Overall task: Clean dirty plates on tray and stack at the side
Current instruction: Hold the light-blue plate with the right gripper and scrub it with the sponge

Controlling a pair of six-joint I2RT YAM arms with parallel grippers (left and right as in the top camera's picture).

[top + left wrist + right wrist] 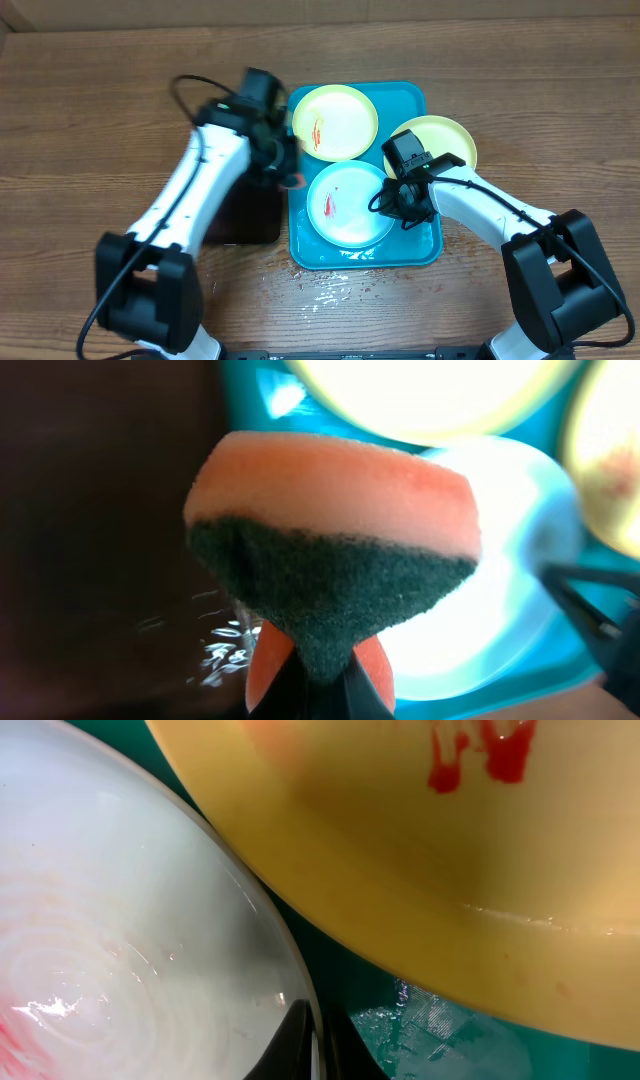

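Here, three plates and a turquoise tray (405, 100) sit mid-counter, seen from overhead. The white plate (350, 210) lies in the tray's near half, w/ a small red smear left of its centre. The far plate (335, 122), yellow-green, sits in the tray's far left corner w/ red streaks on its left side, its rim just beside the white one. The third plate (445, 135), also yellow-green, overlaps the tray's far right rim, most of it out over the wooden counter (100, 90).

The right pincer (400, 205) is at the white plate's right edge. Its wrist view shows dark fingertips (285, 1045) closed on that rim. A yellow-green plate w/ red drips fills the top of that view; can't tell which of the two it is.

The left pincer (288, 172) hangs at the tray's left rim, clamped on a sponge (330, 530). The sponge has orange foam on top and a dark green scrub layer below, squeezed to a wedge between the fingers.

A dark brown tray (250, 215) lies just left of the turquoise one, partly under the left arm. A thin patch of water (325, 290) glints on the counter by the tray's near edge.
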